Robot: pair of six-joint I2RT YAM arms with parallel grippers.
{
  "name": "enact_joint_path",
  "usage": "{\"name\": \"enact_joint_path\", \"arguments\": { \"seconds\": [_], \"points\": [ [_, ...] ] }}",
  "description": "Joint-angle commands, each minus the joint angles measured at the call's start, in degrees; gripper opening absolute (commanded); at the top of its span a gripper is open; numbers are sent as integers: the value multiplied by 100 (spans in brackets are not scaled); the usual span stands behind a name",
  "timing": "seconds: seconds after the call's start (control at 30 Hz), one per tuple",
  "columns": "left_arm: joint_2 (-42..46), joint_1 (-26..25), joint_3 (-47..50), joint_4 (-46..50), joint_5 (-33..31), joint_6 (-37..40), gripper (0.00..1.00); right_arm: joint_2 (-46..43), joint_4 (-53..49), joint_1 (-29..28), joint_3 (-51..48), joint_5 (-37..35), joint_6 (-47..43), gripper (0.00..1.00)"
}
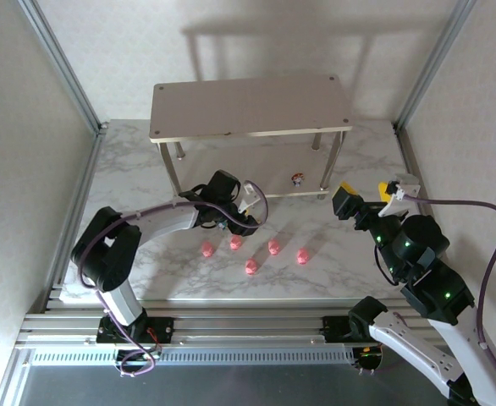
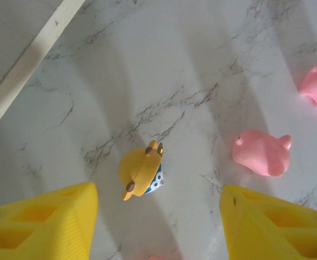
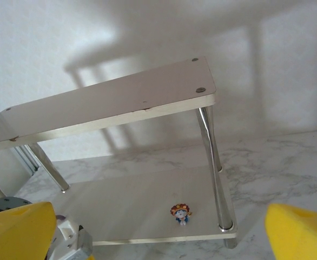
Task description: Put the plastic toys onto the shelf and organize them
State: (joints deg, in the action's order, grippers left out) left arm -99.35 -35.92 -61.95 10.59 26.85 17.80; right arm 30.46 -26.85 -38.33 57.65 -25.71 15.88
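Five pink pigs (image 1: 250,267) sit on the table (image 1: 146,271). One red figurine (image 3: 180,212) stands on the shelf (image 3: 120,100). The left gripper (image 2: 157,201), half-open, straddles one yellow figurine (image 2: 141,172) without touching it. The right gripper (image 1: 368,196) gapes wide, empty.

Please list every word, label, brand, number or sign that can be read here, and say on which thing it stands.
There are none. The shelf, the pink pigs, the yellow-hatted figure and the small figure on the lower board show no letters, numbers or signs.
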Motion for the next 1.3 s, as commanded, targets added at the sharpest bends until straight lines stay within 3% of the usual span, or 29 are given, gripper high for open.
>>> {"name": "enact_joint_path", "arguments": {
  "seconds": [0.0, 1.27],
  "points": [
    [-167, -20, -207, 163, -152, 118, 61, -66, 84, 33, 142, -56, 34, 99],
    [-715, 93, -291, 129, -109, 185, 61, -50, 303, 29, 18, -118, 39, 99]
  ]
}}
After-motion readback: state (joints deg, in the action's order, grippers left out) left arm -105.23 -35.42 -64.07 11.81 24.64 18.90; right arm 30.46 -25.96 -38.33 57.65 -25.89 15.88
